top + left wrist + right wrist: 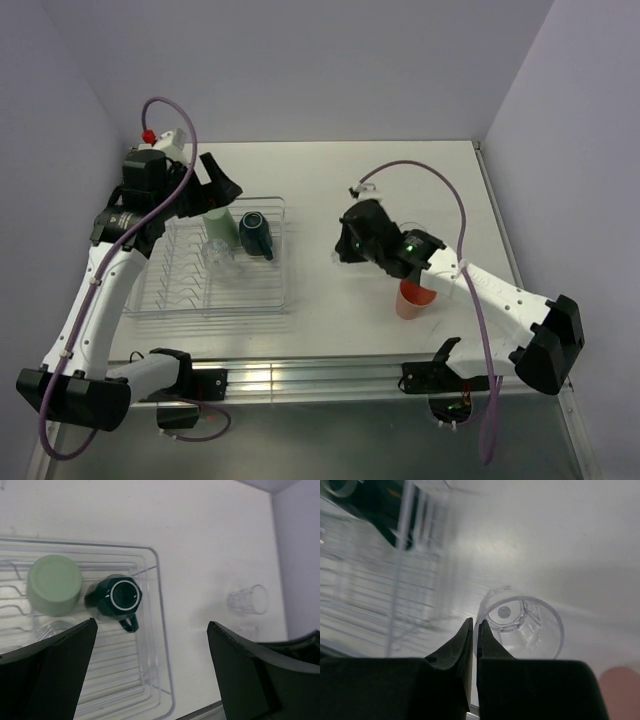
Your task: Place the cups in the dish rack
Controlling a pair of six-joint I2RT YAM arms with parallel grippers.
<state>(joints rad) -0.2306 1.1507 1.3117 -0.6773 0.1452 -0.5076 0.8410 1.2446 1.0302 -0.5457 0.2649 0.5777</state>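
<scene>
The right fingers (474,630) were pressed together on the near left wall of a clear glass (522,625), one finger outside and the other seemingly just inside the rim, so the glass looked pinched by that single wall. Its mouth faced the wrist camera with the base showing down inside, which put its long axis roughly in line with the fingers. The dish rack (250,290) lay to the left of that grip across a bare strip of desk (400,180). The coming carry, as I judged it, turned on a leftward move towards the rack's open near rows, and the right arm was the one placed for it. The left fingers (152,625) hung spread wide above the rack's far end, holding nothing. In the rack stood the pale green tumbler (54,584), mouth down, the dark teal mug (120,596) just beside it on the right, also mouth down, and a second glass (221,258) just nearer than the tumbler. The salmon-pink tumbler (413,300) stood on the desk beside the right arm, outside the rack. A faint glass outline (247,600) showed on the desk right of the rack in the left wrist view; whether it was the pinched glass I could not tell
</scene>
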